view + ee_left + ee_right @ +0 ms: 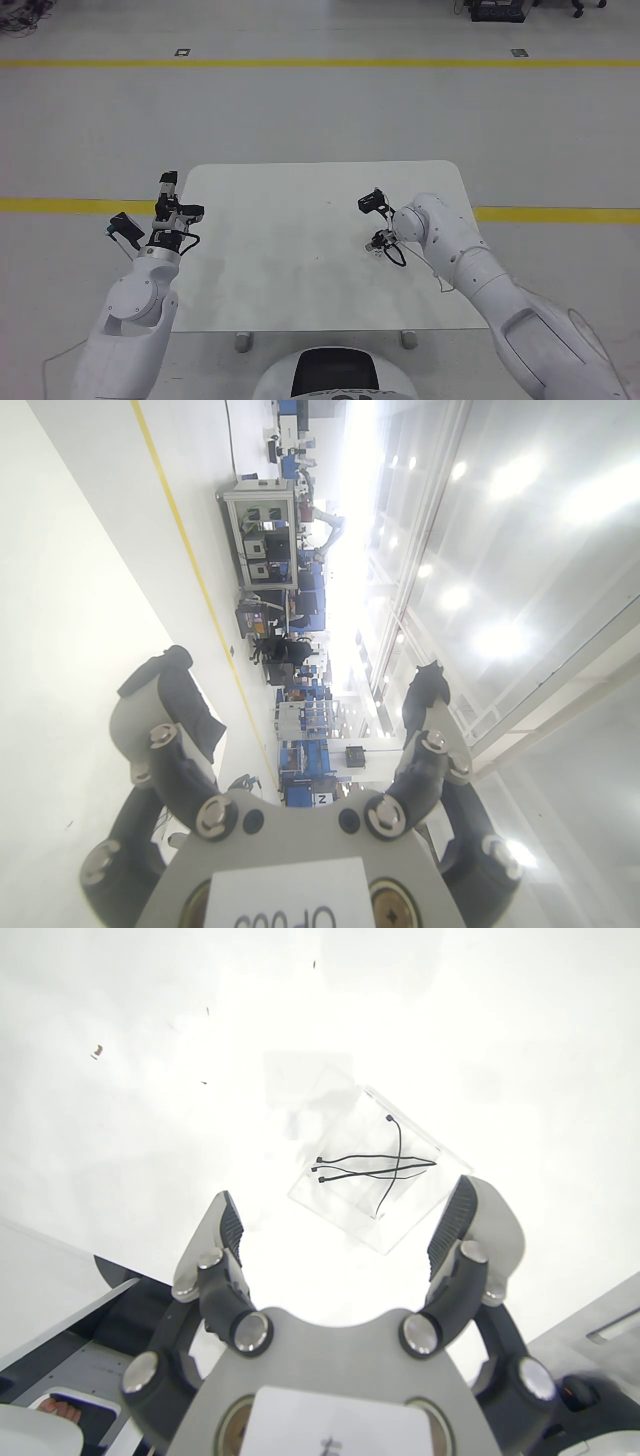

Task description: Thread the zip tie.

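Four black zip ties (397, 1167) lie crossed in a clear tray (345, 1213) on the desk (300, 260), just ahead of the right end effector (345, 1193), whose fingers are spread wide and hold nothing. The left end effector (300, 665), likewise spread and empty, sits at the desk's left edge. From above, tray and ties are hard to make out by the right wrist.

White label (287, 882) on wrist plate (300, 830), print cut off
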Tool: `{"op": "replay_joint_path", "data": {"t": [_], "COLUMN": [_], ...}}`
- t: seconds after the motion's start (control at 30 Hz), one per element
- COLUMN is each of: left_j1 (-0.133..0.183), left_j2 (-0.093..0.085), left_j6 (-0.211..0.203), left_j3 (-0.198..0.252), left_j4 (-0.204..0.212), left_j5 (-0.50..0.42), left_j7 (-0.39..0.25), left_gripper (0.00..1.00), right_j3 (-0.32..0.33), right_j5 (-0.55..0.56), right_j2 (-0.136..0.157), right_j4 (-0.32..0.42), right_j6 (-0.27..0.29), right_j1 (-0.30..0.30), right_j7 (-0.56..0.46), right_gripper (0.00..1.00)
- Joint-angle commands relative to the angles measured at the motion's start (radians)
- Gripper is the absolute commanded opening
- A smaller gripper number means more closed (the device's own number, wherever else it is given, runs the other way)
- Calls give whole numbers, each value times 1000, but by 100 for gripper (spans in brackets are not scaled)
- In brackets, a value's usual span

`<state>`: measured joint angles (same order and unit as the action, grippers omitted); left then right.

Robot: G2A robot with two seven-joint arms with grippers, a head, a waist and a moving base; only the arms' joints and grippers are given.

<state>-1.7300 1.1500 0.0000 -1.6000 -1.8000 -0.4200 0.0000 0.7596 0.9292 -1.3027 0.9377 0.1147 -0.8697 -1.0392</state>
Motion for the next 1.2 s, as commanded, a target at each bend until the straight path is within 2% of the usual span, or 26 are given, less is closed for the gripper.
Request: {"op": "replay_joint_path", "data": {"t": [0.0, 0.4, 0.63, 0.9, 1.17], "left_j1": [0, 0, 0, 0, 0], "left_j2": [0, 0, 0, 0, 0], "left_j6": [0, 0, 0, 0, 0], "left_j3": [0, 0, 0, 0, 0], "left_j4": [0, 0, 0, 0, 0], "left_j5": [0, 0, 0, 0, 0], "left_j7": [0, 0, 0, 0, 0], "left_gripper": [100, 100, 100, 100, 100], "right_j3": [4, 11, 45, 79, 79], "right_j5": [2, 23, 23, 24, 24], "right_j2": [1, 8, 24, 46, 46], "right_j4": [8, 28, 69, 109, 109], "right_j6": [3, 24, 63, 152, 152], "right_j1": [-8, -23, -30, -35, -35], "right_j7": [12, 28, -39, -122, -122], "right_gripper": [100, 100, 100, 100, 100]}}
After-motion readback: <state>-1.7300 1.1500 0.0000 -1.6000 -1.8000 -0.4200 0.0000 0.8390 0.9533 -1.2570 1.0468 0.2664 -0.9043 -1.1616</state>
